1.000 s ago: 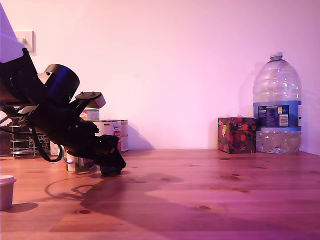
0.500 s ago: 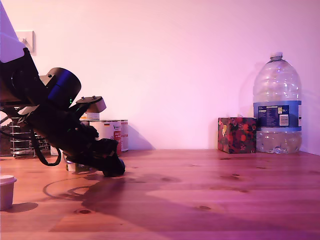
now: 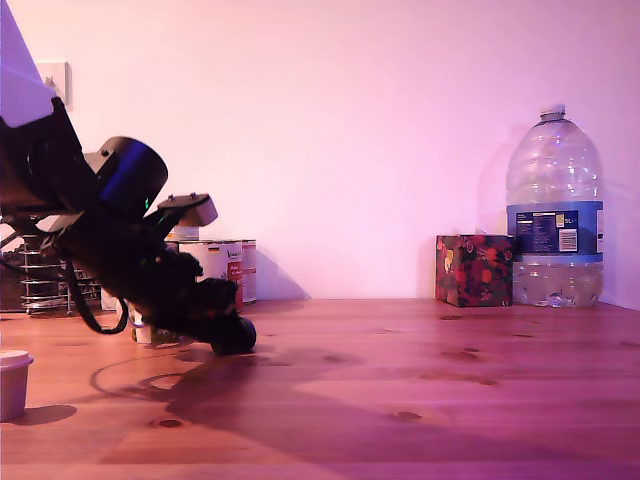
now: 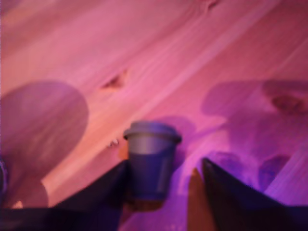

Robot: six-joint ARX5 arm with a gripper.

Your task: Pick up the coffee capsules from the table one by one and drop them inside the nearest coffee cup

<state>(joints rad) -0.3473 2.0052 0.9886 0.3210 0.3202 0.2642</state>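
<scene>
Since a second ago my gripper (image 3: 236, 336) has slid slightly right, low over the table (image 3: 420, 380); jaws wide, capsule (image 4: 151, 161) standing between them, touching one, ungrasped; pickup and drop both remain.

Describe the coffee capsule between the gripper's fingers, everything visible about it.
The coffee capsule shows clearly only in the wrist view, slightly blurred: a small dark pod with a wider rim at one end and a tapered body narrowing toward the gripper. Its surface looks smooth and matte. It lies against the reddish wooden table, between the two dark fingers; it sits close against one finger, with a clear gap to the other. Whether either finger presses it cannot be told.
</scene>
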